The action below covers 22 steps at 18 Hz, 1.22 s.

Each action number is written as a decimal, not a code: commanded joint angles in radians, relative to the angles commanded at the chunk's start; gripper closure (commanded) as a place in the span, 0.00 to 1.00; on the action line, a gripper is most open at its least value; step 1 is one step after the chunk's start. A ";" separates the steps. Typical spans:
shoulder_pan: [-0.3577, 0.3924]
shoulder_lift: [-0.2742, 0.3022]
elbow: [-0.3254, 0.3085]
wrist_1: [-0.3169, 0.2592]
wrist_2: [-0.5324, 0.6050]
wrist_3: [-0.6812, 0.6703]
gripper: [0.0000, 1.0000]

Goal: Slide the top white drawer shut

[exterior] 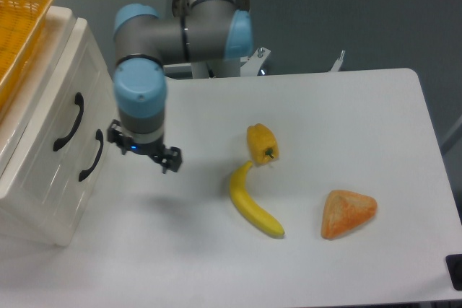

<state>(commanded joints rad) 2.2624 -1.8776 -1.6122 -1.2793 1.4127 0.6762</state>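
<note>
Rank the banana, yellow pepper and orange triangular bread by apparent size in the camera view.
1. banana, longest
2. orange triangular bread, shorter but bulkier, so these two are close
3. yellow pepper, clearly smallest

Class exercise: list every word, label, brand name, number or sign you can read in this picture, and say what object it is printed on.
None can be read. The top white drawer, the arm, its gripper, the banana, the yellow pepper and the table show no lettering.
</note>
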 joint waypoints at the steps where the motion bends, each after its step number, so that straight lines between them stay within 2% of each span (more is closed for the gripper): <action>1: 0.021 0.002 0.000 0.000 0.024 0.025 0.00; 3: 0.061 0.005 0.000 0.000 0.061 0.071 0.00; 10: 0.227 0.017 0.014 0.002 0.086 0.181 0.00; 22: 0.476 0.014 0.017 0.000 0.110 0.620 0.00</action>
<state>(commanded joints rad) 2.7380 -1.8638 -1.5953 -1.2793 1.5232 1.2958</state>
